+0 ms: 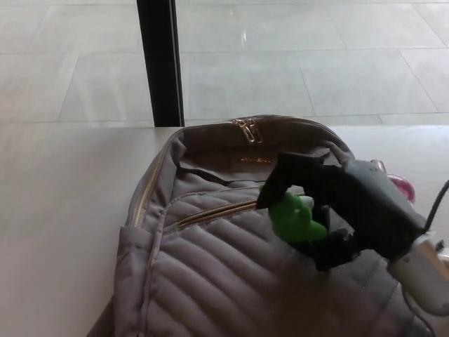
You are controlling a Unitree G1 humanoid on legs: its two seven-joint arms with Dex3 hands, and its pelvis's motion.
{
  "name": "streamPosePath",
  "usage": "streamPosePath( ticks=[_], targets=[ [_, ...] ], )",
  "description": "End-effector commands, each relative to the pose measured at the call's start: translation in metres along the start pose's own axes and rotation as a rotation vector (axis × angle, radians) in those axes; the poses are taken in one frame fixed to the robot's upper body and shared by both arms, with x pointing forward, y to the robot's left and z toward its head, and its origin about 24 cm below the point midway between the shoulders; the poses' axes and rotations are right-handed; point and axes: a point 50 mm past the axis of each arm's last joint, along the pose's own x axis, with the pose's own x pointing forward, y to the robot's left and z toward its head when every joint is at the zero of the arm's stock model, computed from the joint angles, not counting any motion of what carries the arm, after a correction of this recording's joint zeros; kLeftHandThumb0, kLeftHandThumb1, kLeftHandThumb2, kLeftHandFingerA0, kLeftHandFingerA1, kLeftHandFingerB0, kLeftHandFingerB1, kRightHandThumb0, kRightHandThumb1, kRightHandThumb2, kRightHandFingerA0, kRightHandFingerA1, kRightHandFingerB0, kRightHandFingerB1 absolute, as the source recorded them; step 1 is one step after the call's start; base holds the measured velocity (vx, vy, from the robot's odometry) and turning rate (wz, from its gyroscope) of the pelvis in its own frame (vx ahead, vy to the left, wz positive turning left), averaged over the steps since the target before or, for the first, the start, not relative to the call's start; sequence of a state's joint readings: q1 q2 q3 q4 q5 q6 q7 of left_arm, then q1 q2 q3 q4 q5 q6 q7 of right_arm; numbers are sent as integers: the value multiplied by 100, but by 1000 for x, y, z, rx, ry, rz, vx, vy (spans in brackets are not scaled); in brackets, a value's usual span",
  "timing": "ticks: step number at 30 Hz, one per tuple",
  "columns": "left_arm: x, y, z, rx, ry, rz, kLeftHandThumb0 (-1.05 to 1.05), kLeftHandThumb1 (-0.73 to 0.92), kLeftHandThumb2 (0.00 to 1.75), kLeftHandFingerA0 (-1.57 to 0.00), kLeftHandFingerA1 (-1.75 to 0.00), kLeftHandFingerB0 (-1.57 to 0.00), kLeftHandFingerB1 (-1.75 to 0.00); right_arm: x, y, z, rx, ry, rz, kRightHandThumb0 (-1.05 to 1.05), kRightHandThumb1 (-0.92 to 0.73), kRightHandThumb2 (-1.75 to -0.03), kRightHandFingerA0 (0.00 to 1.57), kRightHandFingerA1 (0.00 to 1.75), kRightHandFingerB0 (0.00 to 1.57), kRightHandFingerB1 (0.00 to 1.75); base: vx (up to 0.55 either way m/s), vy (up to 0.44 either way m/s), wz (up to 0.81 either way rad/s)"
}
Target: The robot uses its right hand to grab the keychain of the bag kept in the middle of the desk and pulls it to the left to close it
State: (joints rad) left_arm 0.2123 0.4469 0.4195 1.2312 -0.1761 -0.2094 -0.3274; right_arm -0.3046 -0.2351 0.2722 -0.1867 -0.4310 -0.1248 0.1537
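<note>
Clearly the right hand (319,200) grips the green keychain (295,222) over the bag (210,281), whose top points away.

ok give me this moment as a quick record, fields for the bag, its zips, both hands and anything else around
surface: pale desk
bag: grey quilted backpack, lying mid-desk
top zip: two gold pulls, together at the bag's top edge
front zip: gold track visible left of the hand, the rest hidden
right hand: over the bag's upper front
green lump: right at the hand, on the zip line; gripped
left hand: not in view
other: pink bottle at the bag's right, mostly hidden; black post behind the desk
</note>
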Motion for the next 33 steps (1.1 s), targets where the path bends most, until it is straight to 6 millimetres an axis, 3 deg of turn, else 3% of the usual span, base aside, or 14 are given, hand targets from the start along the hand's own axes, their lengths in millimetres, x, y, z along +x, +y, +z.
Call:
streamPosePath(
  ticks=[1, 5, 8, 9, 11, 12, 14, 15, 19, 20, 21, 23, 28, 33],
  targets=[
    [-1, 6, 2, 8, 3, 31, -93, 92, 69, -65, -130, -39, -113, 16, 7, 3, -40, -2, 25, -13, -44, -132, 89, 175, 74, 167, 0, 0, 0],
    [0, 5, 2, -3, 4, 41, -94, 92, 73, -68, -133, -38, -122, 33, 13, 6, -50, -3, 41, -22, -59, -110, 91, 164, 84, 123, 0, 0, 0],
    [1, 4, 3, -4, 4, 47, -95, 92, 75, -67, -133, -37, -122, 42, 14, 7, -54, -5, 42, -20, -49, -124, 92, 175, 80, 155, 0, 0, 0],
    [1, 3, 3, -3, 2, 48, -71, 69, 127, -113, -129, -33, -86, 47, 14, 9, -53, -4, 45, -18, -46, -129, 93, 175, 78, 167, 0, 0, 0],
    [1, 2, 3, -2, -2, 51, -71, 69, 127, -113, -129, -33, -86, 56, 15, 11, -51, -3, 50, -18, -46, -129, 93, 175, 78, 167, 0, 0, 0],
    [1, 2, 3, -3, -3, 47, -94, 92, 80, -68, -136, -36, -124, 59, 15, 13, -56, -5, 48, -17, -44, -130, 92, 175, 77, 169, 0, 0, 0],
    [2, 2, 4, -1, -6, 50, -95, 92, 81, -67, -136, -36, -124, 64, 16, 15, -65, -16, 56, -17, -44, -131, 95, 175, 79, 168, 0, 0, 0],
    [2, 2, 4, 0, -9, 52, -94, 92, 81, -67, -136, -36, -125, 68, 16, 18, -70, -32, 61, -24, -46, -118, 122, 143, 103, 133, 0, 0, 0],
    [3, 1, 7, 2, -21, 60, -95, 92, 80, -67, -136, -35, -124, 79, 24, 26, -83, -55, 85, -19, -48, -118, 89, 175, 72, 166, 0, 0, 0],
    [3, 0, 8, 9, -24, 57, -95, 92, 79, -68, -130, -39, -115, 80, 27, 28, -93, -67, 88, -29, -50, -116, 117, 138, 100, 128, 0, 0, 0],
    [3, 0, 8, 10, -25, 55, -96, 92, 78, -69, -131, -41, -118, 82, 31, 30, -93, -68, 89, -20, -48, -111, 91, 175, 74, 161, 0, 0, 0],
    [4, 0, 9, 7, -25, 60, -97, 92, 78, -69, -132, -42, -118, 86, 37, 33, -82, -45, 121, -15, -47, -104, 89, 175, 70, 166, 0, 0, 0],
    [5, -1, 12, 2, -26, 59, -97, 92, 78, -66, -132, -39, -117, 97, 61, 45, -70, -62, 176, -22, -54, -86, 88, 167, 77, 134, 0, 0, 0],
    [6, -3, 13, -4, -34, 41, -97, 92, 79, -67, -133, -39, -116, 100, 96, 62, -63, -62, 249, -25, -39, -117, 93, 175, 82, 147, 0, 0, 0]
  ],
)
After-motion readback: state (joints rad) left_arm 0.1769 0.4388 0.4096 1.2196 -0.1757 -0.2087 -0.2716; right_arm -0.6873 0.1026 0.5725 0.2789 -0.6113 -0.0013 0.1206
